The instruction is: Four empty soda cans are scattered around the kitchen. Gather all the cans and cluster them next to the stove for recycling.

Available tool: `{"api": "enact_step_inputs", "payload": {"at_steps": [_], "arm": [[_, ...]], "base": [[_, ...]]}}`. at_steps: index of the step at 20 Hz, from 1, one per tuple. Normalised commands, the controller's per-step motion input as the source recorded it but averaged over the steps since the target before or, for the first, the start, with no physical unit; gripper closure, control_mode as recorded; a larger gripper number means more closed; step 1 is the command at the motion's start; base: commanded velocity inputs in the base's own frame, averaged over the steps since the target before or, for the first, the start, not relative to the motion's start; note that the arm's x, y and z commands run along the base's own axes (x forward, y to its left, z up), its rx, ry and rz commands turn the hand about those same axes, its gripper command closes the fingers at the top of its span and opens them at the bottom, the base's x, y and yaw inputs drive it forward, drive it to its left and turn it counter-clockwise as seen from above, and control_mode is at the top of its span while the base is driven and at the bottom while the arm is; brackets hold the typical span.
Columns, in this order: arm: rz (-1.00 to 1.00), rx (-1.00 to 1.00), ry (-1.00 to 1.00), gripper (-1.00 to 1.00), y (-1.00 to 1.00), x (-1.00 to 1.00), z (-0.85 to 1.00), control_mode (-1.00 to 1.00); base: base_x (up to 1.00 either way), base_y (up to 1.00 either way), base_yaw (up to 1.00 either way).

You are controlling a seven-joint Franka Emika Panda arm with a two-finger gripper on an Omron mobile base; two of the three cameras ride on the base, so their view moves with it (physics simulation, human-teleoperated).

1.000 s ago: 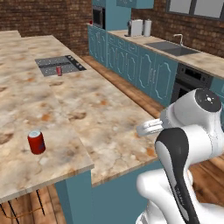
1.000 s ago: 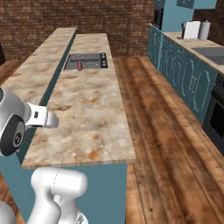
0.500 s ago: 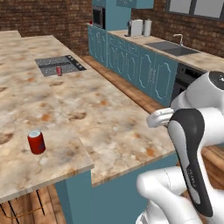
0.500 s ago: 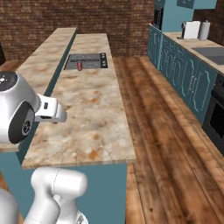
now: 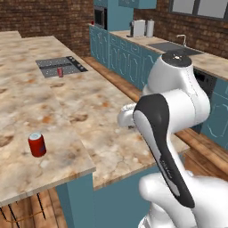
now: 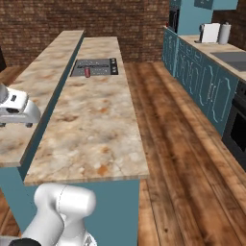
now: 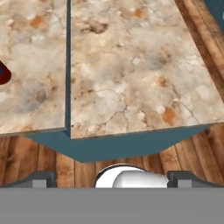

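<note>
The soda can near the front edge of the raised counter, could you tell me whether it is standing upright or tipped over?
Upright. In the left base view the soda can stands on its base on the raised counter, silver top facing up.

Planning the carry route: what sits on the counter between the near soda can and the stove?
Nothing: in the left base view the near soda can and the stove are separated by bare marbled counter. A second can stands on the stove.

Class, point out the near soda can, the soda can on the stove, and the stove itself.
near soda can (image 5: 37, 144), left base view, red side wall.
far soda can (image 5: 59, 72), left base view, its body.
stove (image 6: 102, 67), right base view, bare black glass.
</note>
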Motion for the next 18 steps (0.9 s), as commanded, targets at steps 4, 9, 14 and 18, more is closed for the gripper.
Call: {"api": "enact_step_inputs", "payload": {"at_steps": [4,9,14,18], "arm": [[0.0,0.0,-0.02,-1.0,0.85,-0.01,-0.18,-1.0],[0.0,0.16,-0.02,-1.0,0.54,0.0,0.15,-1.0],[0.02,0.14,0.3,-1.0,0.19,0.0,0.29,-1.0],[0.19,0.02,0.22,-1.0,0.27,0.0,-0.04,-1.0]], "base": [[0.0,0.0,0.0],[0.0,0.0,0.0],[0.0,0.0,0.0],[0.0,0.0,0.0]]}}
